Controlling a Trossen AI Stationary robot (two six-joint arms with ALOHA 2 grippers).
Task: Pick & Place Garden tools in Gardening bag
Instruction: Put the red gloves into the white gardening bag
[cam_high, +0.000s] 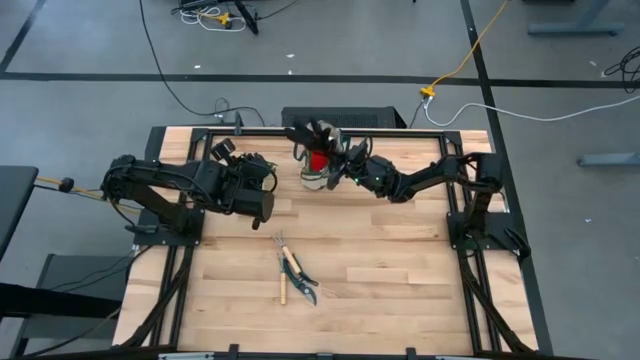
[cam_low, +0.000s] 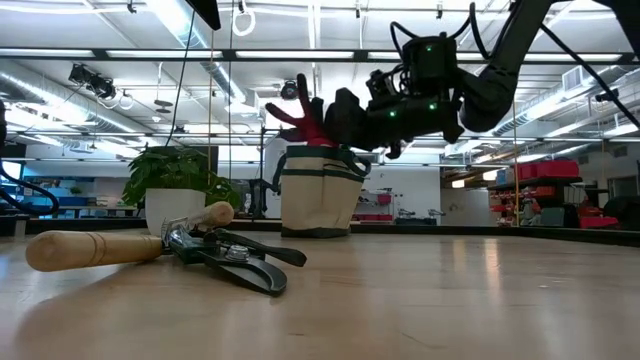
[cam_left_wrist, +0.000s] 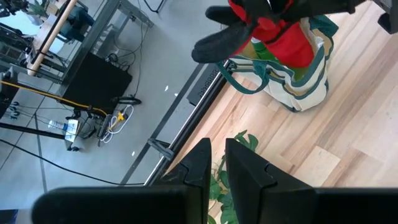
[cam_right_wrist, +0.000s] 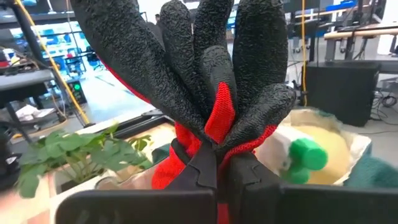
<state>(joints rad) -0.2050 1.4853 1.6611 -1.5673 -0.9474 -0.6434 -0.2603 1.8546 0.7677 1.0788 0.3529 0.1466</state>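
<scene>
The right end effector is clamped tight on the red-and-black glove, holding it just above the open gardening bag at the counter's far edge. The left end effector, slightly parted and gripping nothing, hovers left of the bag. Wooden-handled mini rake and pruning shears lie mid-counter

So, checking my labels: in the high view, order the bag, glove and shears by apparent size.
1. Bag and glove: look alike, overlapping, so unranked.
2. Shears: slimmer, partly beside the rake.
</scene>
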